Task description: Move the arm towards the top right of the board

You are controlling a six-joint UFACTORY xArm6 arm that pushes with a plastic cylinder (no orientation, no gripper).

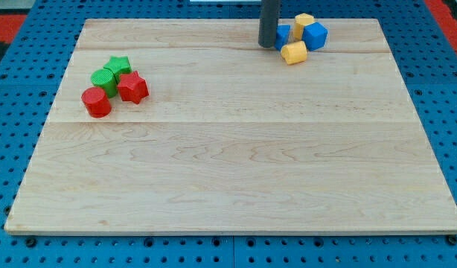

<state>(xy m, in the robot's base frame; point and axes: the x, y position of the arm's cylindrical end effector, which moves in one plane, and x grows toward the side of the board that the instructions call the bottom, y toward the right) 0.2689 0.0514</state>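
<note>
My tip [267, 45] rests on the wooden board [236, 149] near its top edge, right of centre. It stands just left of a cluster of blocks, touching or nearly touching a blue block [283, 36] that the rod partly hides. In that cluster are also a yellow block [304, 22] at the top, a blue cube [315, 35] on the right and a yellow block [294, 53] at the bottom. The board's top right corner [374, 24] lies further to the view's right.
On the view's left sit a green star [119, 67], a green cylinder [103, 79], a red star [132, 88] and a red cylinder [96, 103], bunched together. A blue pegboard table [13, 112] surrounds the board.
</note>
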